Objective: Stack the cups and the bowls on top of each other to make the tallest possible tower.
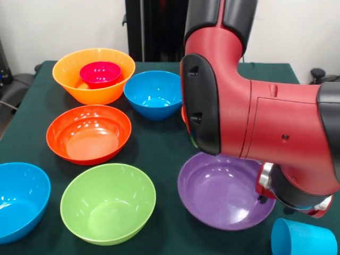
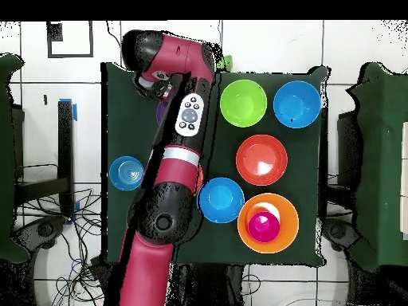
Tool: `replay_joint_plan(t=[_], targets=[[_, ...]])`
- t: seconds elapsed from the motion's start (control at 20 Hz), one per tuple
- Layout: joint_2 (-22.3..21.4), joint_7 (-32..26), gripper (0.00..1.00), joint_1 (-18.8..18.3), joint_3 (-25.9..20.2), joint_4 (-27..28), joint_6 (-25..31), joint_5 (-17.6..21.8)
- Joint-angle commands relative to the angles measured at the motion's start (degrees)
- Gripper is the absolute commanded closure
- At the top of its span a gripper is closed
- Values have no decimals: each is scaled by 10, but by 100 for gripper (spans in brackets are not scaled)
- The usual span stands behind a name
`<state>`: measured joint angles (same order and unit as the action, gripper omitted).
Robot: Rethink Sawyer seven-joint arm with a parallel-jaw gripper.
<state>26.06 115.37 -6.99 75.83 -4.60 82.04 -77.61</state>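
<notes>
The large yellow-orange bowl [image 1: 93, 74] [image 2: 279, 231] stands upright with the small magenta bowl [image 1: 100, 73] [image 2: 261, 226] inside it. The light-blue tumbler [image 1: 305, 239] lies tilted at the front view's bottom right, its mouth to the left. My gripper [image 1: 297, 204] [image 2: 151, 80] hangs over the purple bowl's edge; whether it touches it is hidden. The purple bowl [image 1: 223, 191] sits under my arm. Two blue bowls [image 1: 154, 93] [image 1: 18, 199], a red-orange bowl [image 1: 88, 133] and a lime green bowl [image 1: 108, 202] stand apart. A small pale-blue bowl [image 2: 126, 173] shows only overhead.
My red arm [image 1: 249, 111] [image 2: 179, 151] stretches across the table and hides much of that side. The dark green table [image 1: 159, 143] ends close to the tumbler and the outer blue bowl. Chairs stand beyond the table's ends.
</notes>
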Motion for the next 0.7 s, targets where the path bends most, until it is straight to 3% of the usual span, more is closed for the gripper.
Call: replay_joint_plan(t=[0.05,0.35,0.5,0.7], targets=[[9,-56,0,-15,32,20,-2,-15],[4,-62,0,-15,42,18,-13,-9],[-25,-95,0,-1,-13,2,12,39],[-53,-125,0,-2,-48,1,44,55]])
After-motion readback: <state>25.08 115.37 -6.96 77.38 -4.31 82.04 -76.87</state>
